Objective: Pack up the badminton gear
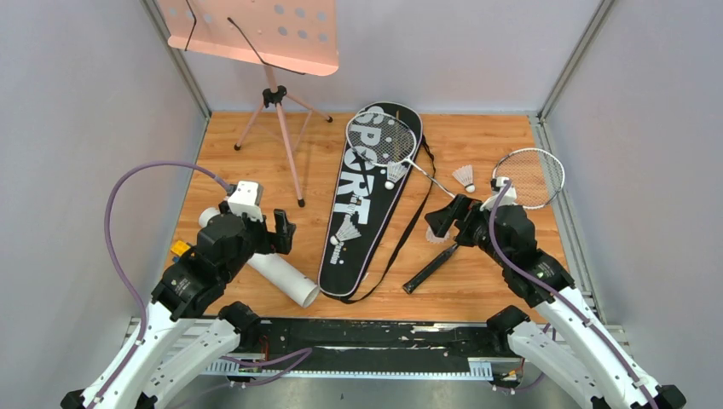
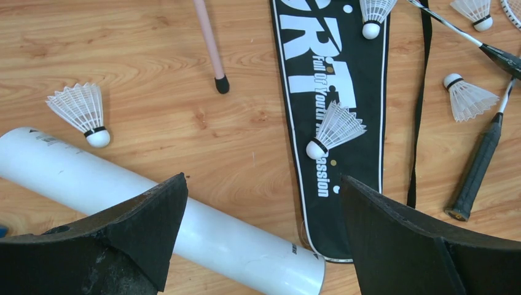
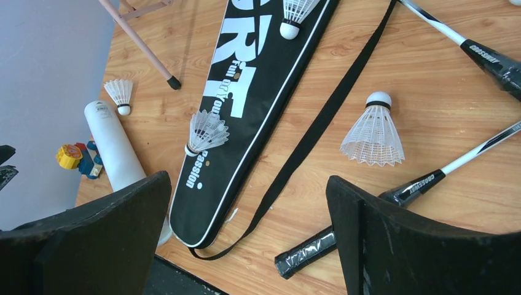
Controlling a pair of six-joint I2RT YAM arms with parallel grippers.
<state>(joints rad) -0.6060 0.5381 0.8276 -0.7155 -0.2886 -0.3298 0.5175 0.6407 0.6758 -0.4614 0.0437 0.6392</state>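
Note:
The black SPORT bag (image 1: 367, 196) lies flat mid-table, with two shuttlecocks (image 1: 347, 230) on it. One silver racket's head (image 1: 381, 139) rests on the bag's wide end. The other racket (image 1: 529, 177) lies at the right, its black handle (image 3: 344, 236) below my right gripper. More shuttlecocks lie loose on the wood (image 1: 465, 177) (image 2: 83, 110) (image 3: 373, 132). The white tube (image 1: 281, 277) lies at the left. My left gripper (image 2: 263, 184) is open and empty above the tube's end (image 2: 246, 246). My right gripper (image 3: 247, 181) is open and empty above the racket handle.
The pink music stand (image 1: 264, 34) stands at the back left, one tripod foot (image 2: 221, 84) near the bag. A yellow and blue toy (image 3: 77, 157) sits beside the tube at the left wall. Grey walls close in three sides.

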